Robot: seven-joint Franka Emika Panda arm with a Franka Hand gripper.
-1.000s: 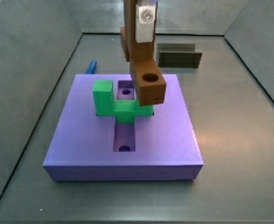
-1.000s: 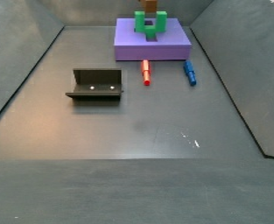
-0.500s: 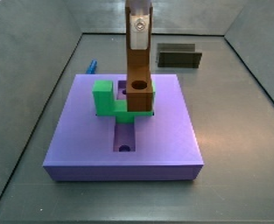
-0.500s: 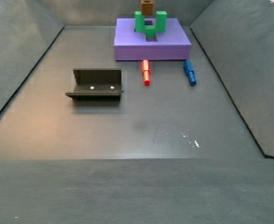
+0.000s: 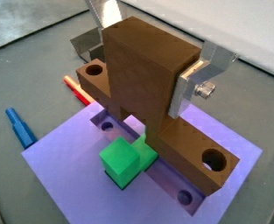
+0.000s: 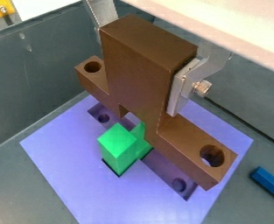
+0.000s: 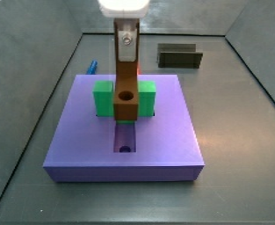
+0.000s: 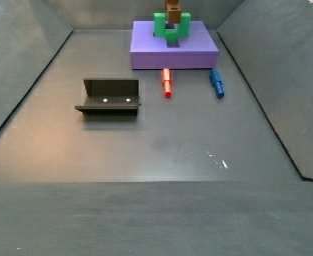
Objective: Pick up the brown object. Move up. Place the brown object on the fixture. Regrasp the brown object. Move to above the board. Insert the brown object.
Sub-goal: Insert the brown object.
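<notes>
Brown fills most of both wrist views: the brown object [image 5: 151, 96] is clamped in your gripper [image 5: 163, 66], its silver fingers [image 5: 195, 77] pressed flat on opposite faces of the upright bar. In a side view the brown object [image 7: 126, 83] hangs upright directly above the board [image 7: 163, 149], its lower end with the round hole above the gap of the green U-shaped block [image 7: 105, 99], over the board's central groove [image 7: 126, 139].

You are in the insertion step, judging by that pose. Keep the bar vertical and lower it slowly straight into the groove; keep it clear of the green block's walls, since a rub there could tilt it. Release only once the lower end seats. It has not bottomed out yet.

Compared with 0.5 s ago, the gripper has rotated only slightly about the vertical, the hole still faces the side camera, and the bar sits centred on the groove rather than offset toward the block's right arm.

Away from the board, the fixture [image 8: 111, 96] stands empty on the worktop [image 8: 159, 160], well apart from it. 2 loose pieces lie just beside the board's near edge: a red peg [image 8: 167, 83] and a blue peg [image 8: 216, 82], both untouched since the earlier frame
</notes>
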